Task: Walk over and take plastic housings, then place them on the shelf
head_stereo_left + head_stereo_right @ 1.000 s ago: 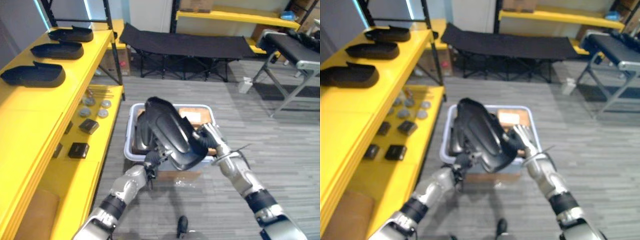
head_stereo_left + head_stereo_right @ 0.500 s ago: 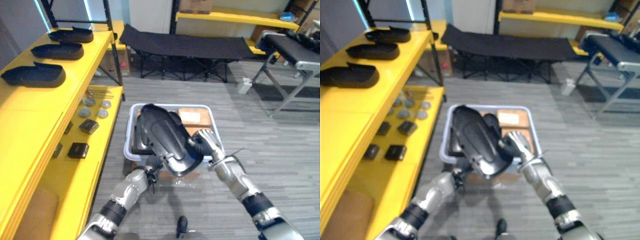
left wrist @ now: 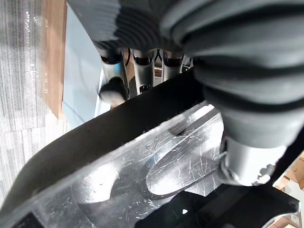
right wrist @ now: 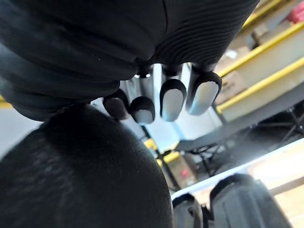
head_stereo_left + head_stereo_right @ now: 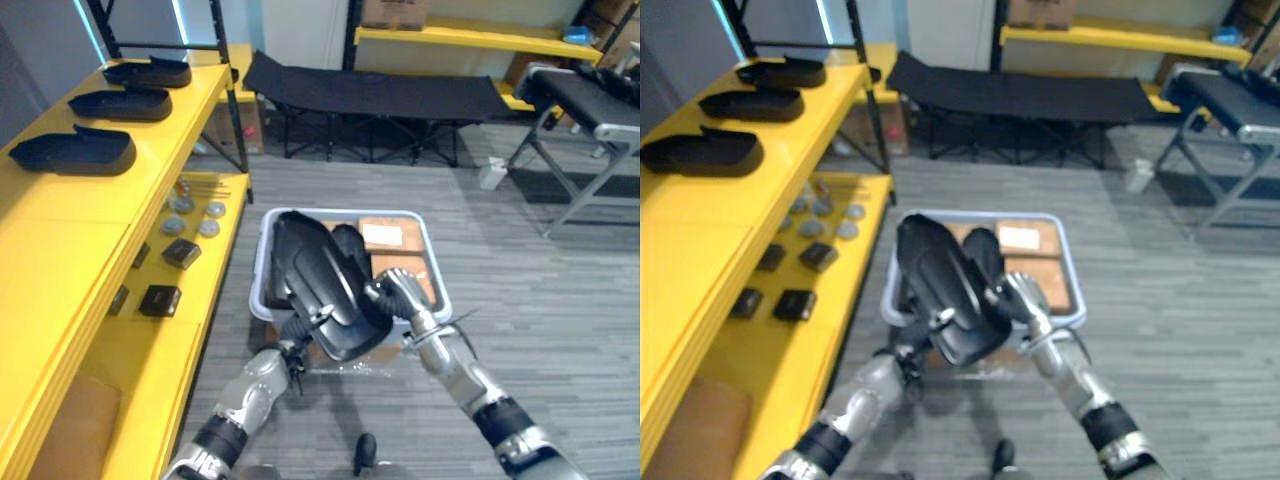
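The left robot hand (image 5: 297, 335) is gripping the near lower edge of a black plastic housing (image 5: 325, 285); in its wrist view the fingers (image 3: 142, 66) are curling behind that edge, with the thumb on the scratched inner face. The right robot hand (image 5: 393, 293) is holding the same housing from the opposite side, its fingers (image 4: 172, 102) bending over the rounded outer shell. The housing is tilting upright between the two hands, in the air above the near rim of a pale bin (image 5: 436, 262) that is standing on a brown cardboard box. Inside the bin another dark housing (image 5: 350, 245) is lying beside a brown cardboard piece (image 5: 385, 237). Just left of the bin, a yellow shelf (image 5: 90, 230) is carrying small black blocks (image 5: 160, 298) and round discs (image 5: 195, 215) on its lower level. Three more housings (image 5: 75, 150) are sitting in a row along the upper level, toward its far end. Beyond the bin a black cot (image 5: 370, 92) is standing.
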Controlling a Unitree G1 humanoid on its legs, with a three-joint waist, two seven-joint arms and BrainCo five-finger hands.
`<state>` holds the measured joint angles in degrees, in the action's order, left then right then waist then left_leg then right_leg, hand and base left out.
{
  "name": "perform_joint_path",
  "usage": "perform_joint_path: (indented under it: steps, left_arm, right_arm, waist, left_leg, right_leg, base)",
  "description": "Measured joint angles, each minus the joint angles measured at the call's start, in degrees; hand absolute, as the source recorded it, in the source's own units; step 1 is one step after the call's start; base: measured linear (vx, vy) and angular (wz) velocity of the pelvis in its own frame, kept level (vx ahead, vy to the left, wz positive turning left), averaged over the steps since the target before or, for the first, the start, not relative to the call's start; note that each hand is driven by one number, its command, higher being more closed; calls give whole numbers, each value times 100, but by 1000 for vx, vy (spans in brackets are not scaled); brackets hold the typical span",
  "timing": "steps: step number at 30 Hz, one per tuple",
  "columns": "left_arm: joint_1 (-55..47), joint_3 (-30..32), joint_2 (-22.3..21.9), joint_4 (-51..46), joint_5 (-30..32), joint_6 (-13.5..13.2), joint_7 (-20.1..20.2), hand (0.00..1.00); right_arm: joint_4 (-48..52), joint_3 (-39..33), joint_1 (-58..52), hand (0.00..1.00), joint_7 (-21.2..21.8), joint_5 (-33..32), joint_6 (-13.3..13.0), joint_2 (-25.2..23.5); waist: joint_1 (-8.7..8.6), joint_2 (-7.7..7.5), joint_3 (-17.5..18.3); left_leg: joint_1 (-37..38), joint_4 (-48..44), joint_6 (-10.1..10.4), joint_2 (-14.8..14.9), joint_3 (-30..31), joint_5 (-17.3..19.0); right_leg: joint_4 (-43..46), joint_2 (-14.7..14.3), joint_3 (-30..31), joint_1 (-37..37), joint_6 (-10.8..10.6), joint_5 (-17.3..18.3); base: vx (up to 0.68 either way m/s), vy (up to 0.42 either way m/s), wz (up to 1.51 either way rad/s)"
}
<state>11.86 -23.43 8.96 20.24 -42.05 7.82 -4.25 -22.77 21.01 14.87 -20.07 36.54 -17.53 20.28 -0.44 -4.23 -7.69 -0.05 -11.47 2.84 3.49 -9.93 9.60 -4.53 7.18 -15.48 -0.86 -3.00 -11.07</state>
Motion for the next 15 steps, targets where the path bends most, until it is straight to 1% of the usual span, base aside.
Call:
perform_joint_path:
  steps: [2, 4, 6, 7, 8, 11, 12, 15]
  left_arm:
    - [0, -4, -4, -13, 44, -35, -44, 100]
    - [0, -25, -36, -28, 197, -150, -170, 100]
    - [0, -26, -40, -159, 264, -164, -284, 100]
    - [0, -26, -41, -198, 264, -165, -319, 100]
    - [1, -26, -41, -246, 265, -176, -365, 100]
    - [1, -9, -42, -325, 264, -185, -487, 100]
    - [7, -7, -43, -360, 264, -199, -611, 100]
    - [86, -24, -43, -361, 284, -216, -707, 100]
  right_arm:
    - [11, -1, -3, 100, -9, 0, -7, 0]
    - [20, 0, -16, 100, -40, 0, -7, -2]
    - [84, -4, -38, 100, -124, -10, -8, -22]
    - [137, -13, -56, 0, -131, -15, -8, -23]
    - [197, -27, -72, 0, -136, -28, -9, -23]
    - [303, -29, -93, 0, -136, -33, -127, -39]
    - [353, -13, -115, 0, -136, -56, -169, -42]
    - [354, -11, -115, 0, -119, -197, -154, -48]
  waist:
    - [-11, 0, 0]
    - [-12, 0, 0]
    - [-16, 0, 0]
    - [-17, 0, 0]
    - [-18, -1, 1]
    - [-31, -2, 1]
    - [-31, -3, 2]
    - [-33, -3, 3]
  left_leg:
    - [1, 0, 1, 2, -4, 1]
    - [3, -4, 3, 6, -7, 3]
    - [4, -17, 5, 11, -17, 4]
    - [4, -22, 5, 13, -19, 4]
    - [5, -25, 7, 16, -22, 6]
    - [7, -52, 16, 31, -39, 19]
    - [8, -64, 20, 39, -46, 23]
    - [5, -95, 22, 43, -56, 31]
  right_leg:
    - [0, -3, 4, -2, 0, 0]
    - [0, -6, 8, -4, 0, 0]
    - [0, -11, 21, -5, 0, -1]
    - [0, -13, 24, -5, 0, -1]
    - [1, -15, 28, -5, 1, -1]
    - [0, -29, 52, -6, 1, -1]
    - [0, -36, 61, -5, 1, -1]
    - [0, -38, 75, -2, 3, -2]
  base:
    - [0, 0, 0]
    - [0, 0, 0]
    - [0, 0, 0]
    - [3, 0, -3]
    - [1, 0, -3]
    - [-1, -3, -4]
    - [-2, -5, -3]
    - [0, 0, 0]
